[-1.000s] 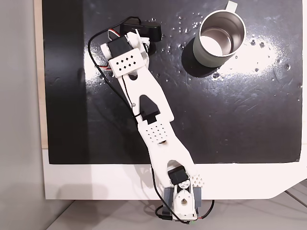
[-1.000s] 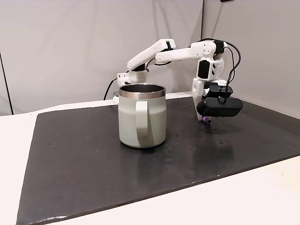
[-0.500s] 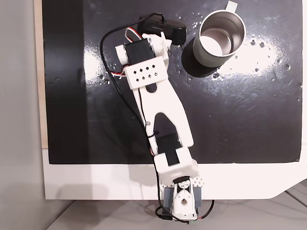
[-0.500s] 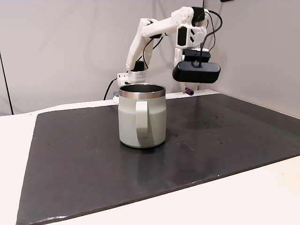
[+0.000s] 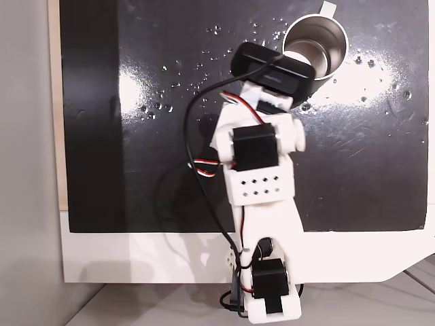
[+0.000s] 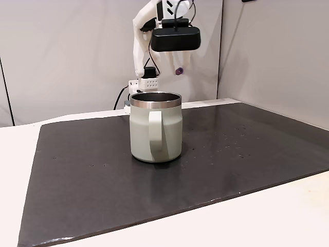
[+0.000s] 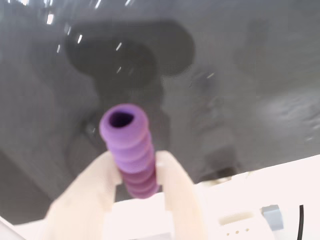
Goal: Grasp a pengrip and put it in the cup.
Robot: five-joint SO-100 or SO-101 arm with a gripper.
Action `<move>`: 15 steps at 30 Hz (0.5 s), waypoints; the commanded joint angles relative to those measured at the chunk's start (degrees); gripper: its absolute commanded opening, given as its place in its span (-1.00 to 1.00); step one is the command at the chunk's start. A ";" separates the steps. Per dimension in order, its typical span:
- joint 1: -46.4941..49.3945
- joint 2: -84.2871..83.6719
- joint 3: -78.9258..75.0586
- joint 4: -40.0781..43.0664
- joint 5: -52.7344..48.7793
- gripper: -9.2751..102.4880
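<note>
The pengrip (image 7: 129,142), a small purple ribbed cylinder, sticks out from between the two pale fingers (image 7: 176,186) in the wrist view. My gripper (image 7: 135,161) is shut on it. From the side fixed view, the gripper (image 6: 176,67) hangs high in the air with the pengrip (image 6: 179,71) poking out below, above and a little right of the cup (image 6: 155,128). The cup stands upright on the mat, handle toward the camera. From above, the cup (image 5: 325,39) sits at the top right, its lower left rim covered by the black wrist camera (image 5: 272,68).
A black mat (image 6: 241,154) covers the table, dotted with small white specks (image 5: 204,68). The arm's base (image 5: 272,299) stands at the white front edge of the table. Grey walls rise behind and to the right in the side view.
The arm has lifted the pengrip from near the mat to well above cup height. It has swung toward the cup, with the pengrip still held.
</note>
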State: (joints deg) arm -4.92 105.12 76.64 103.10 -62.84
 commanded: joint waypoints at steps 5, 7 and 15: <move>13.27 -1.76 -16.96 0.44 -5.27 -0.83; 15.64 -5.10 -22.94 0.35 -5.80 -0.83; 20.13 -22.06 -47.90 0.00 -5.36 -0.83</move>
State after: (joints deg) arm 13.71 86.75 39.20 103.18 -68.29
